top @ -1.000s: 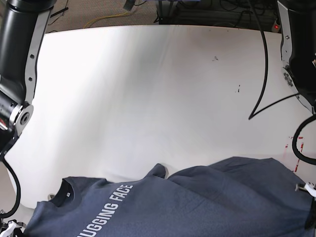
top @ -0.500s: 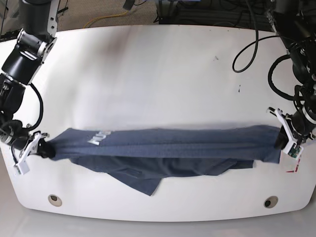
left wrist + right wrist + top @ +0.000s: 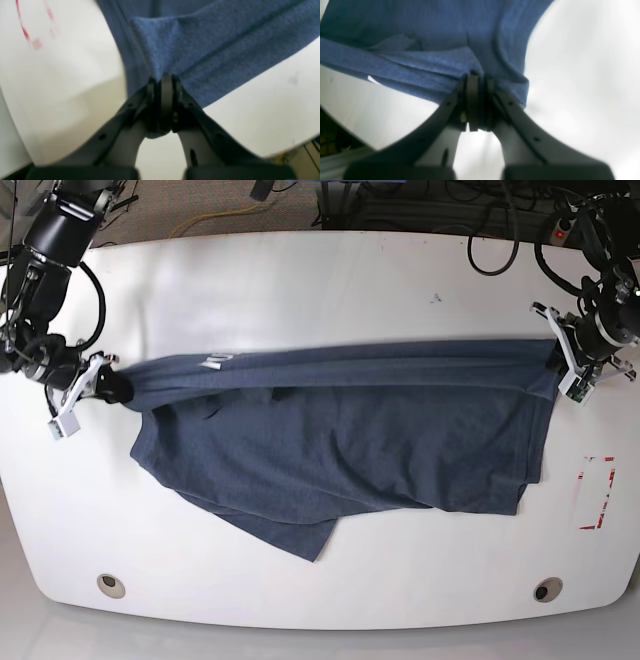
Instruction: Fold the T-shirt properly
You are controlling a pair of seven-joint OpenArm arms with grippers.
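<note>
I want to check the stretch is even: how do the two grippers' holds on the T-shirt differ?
The left gripper pinches the T-shirt nearer the table's far edge; the right gripper sits a bit closer to the camera in the base view. By the left gripper the cloth hangs down in a fairly straight side edge; by the right gripper it bunches into a narrow twisted point. Both are shut on the shirt's taut top edge.

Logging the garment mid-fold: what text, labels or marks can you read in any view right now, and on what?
White lettering on the T-shirt, near its edge by the right tool: mostly folded under, too small to read.
Red outline mark on the table: a marking, no words.
Nothing else legible.
</note>
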